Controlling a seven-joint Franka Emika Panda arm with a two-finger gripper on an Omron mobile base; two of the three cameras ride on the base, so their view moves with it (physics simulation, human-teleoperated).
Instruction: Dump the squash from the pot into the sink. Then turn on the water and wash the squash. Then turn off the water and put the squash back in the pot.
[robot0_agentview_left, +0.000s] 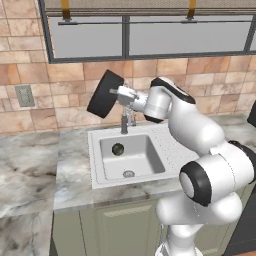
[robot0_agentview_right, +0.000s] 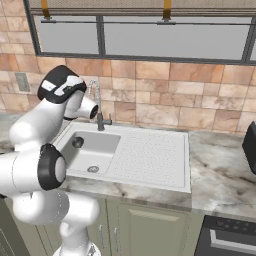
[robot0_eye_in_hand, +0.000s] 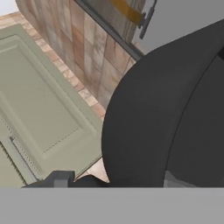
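Gripper (robot0_agentview_left: 120, 93) up high over the basin, and it's clamped on the pot (robot0_agentview_left: 105, 94), jaws pinching what looks like the rim, with the black pot tipped hard over on its side above the back of the sink (robot0_agentview_left: 100, 175). Why so steep? My read is that the tilt is the dump itself: mouth turned down and away so nothing can sit inside. From the hand view the pot (robot0_eye_in_hand: 148, 122) looms huge and dark right in front of the fingers, its curved wall blocking most of the scene, which fits a close grip at the edge rather than a hold from below. Down under it, the squash (robot0_agentview_left: 118, 149) is still falling, above the basin floor, small and dark green. From the right base view the squash (robot0_agentview_right: 77, 142) is in mid-air over the basin, so it isn't yet placed for a rinse. No stream from the spout that I can make out, so washing looks not yet begun. Beyond, the ribbed drainboard (robot0_agentview_right: 150, 155) stretches off to the side, a fair spot to park the pot. Behind it all, the tiled wall (robot0_agentview_right: 165, 107) and the window (robot0_agentview_right: 150, 40).
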